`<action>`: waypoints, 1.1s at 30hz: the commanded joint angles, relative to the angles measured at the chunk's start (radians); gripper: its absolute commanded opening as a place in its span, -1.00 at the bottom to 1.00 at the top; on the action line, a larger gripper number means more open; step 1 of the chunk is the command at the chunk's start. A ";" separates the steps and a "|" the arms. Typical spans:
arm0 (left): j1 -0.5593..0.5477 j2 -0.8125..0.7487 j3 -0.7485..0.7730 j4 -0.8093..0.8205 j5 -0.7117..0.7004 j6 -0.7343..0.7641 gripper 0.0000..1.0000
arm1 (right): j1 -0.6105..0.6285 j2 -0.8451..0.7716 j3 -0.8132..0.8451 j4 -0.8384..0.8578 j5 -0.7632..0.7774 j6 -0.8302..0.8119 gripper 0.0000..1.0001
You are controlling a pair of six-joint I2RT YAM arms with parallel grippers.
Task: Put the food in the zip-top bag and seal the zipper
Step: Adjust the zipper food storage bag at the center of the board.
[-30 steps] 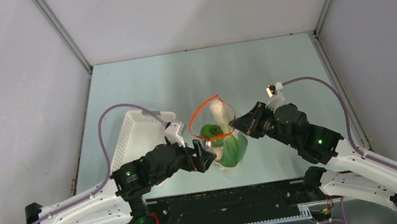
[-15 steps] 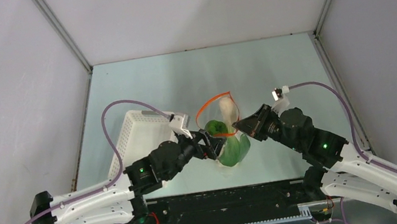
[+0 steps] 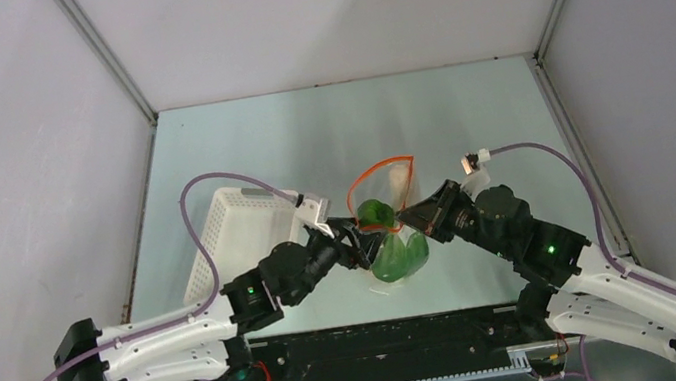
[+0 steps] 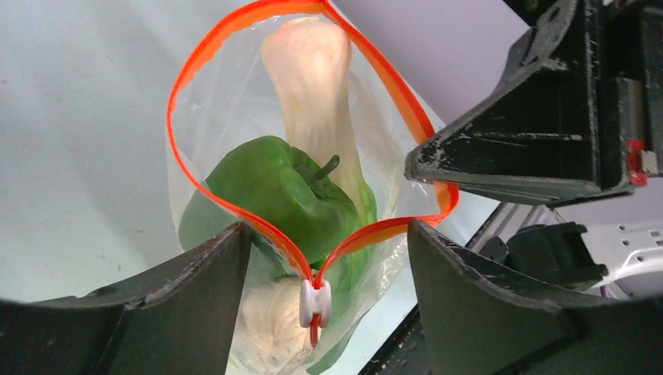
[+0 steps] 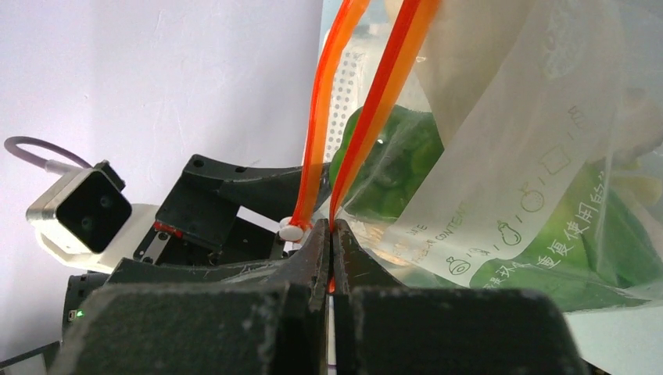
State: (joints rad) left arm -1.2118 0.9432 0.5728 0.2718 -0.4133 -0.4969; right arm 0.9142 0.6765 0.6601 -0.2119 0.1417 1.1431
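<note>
Your zip-top bag (image 3: 392, 243) stands near the middle of the surface (image 3: 305, 135), between the two arms, with its mouth up and open. The zipper (image 4: 170, 125) runs round the mouth as an open orange loop, wide at the far side and narrowing to a point at the near end. Its white slider (image 4: 314, 303) sits at that point.

The food (image 4: 266, 191) is inside the bag. A green pepper-like piece lies near the top. A long pale stalk (image 4: 313, 86) leans up behind it toward the far rim. A lumpy white piece (image 4: 270, 328) sits low down. There is more green below the pepper, perhaps leaves, but the crinkled plastic blurs it.

Your right gripper (image 5: 331, 234) is pinched tight on the zipper on the bag's right side. The orange strip rises straight out from between its closed fingers.

Your left gripper (image 4: 324, 234) is at the near end of the loop with its jaws wide. One finger (image 4: 211, 273) is on each side of the slider, and neither touches it.

The white perforated basket (image 3: 240, 235) lies to the left of the bag, just beyond the left arm.
</note>
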 commanded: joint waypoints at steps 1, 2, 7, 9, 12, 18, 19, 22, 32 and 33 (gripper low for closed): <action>-0.009 -0.024 -0.013 0.104 0.089 0.081 0.50 | -0.008 -0.012 0.001 0.003 0.029 0.047 -1.00; -0.009 -0.024 -0.012 0.101 0.121 0.099 0.50 | -0.014 -0.016 0.001 -0.002 0.033 0.048 -1.00; -0.009 -0.013 0.015 0.039 0.203 0.178 0.57 | -0.041 -0.039 0.001 -0.010 0.027 0.046 -1.00; -0.009 -0.006 0.026 0.013 0.242 0.205 0.66 | -0.052 -0.049 0.001 -0.022 0.010 0.049 -1.00; -0.008 0.003 0.032 -0.003 0.250 0.228 0.70 | -0.058 -0.058 0.001 -0.034 -0.010 0.052 -1.00; -0.008 0.000 0.019 0.010 0.189 0.250 0.08 | -0.059 -0.067 0.001 -0.062 -0.035 0.057 -1.00; -0.008 -0.001 0.018 0.015 0.181 0.251 0.00 | -0.059 -0.067 0.001 -0.059 -0.039 0.056 -1.00; -0.008 -0.001 0.011 0.045 0.172 0.258 -0.31 | -0.059 -0.057 0.001 -0.060 -0.068 0.050 -1.00; -0.008 -0.041 -0.016 0.061 0.193 0.286 -1.00 | -0.064 -0.127 0.027 -0.147 -0.040 -0.236 -0.70; -0.008 -0.054 -0.018 0.057 0.204 0.294 -1.00 | -0.064 -0.133 0.057 -0.165 -0.038 -0.298 -0.61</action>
State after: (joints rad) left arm -1.2156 0.9360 0.5644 0.2790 -0.2287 -0.2501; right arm 0.8547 0.5957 0.6552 -0.3290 0.0837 1.0889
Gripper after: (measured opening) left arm 0.104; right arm 0.132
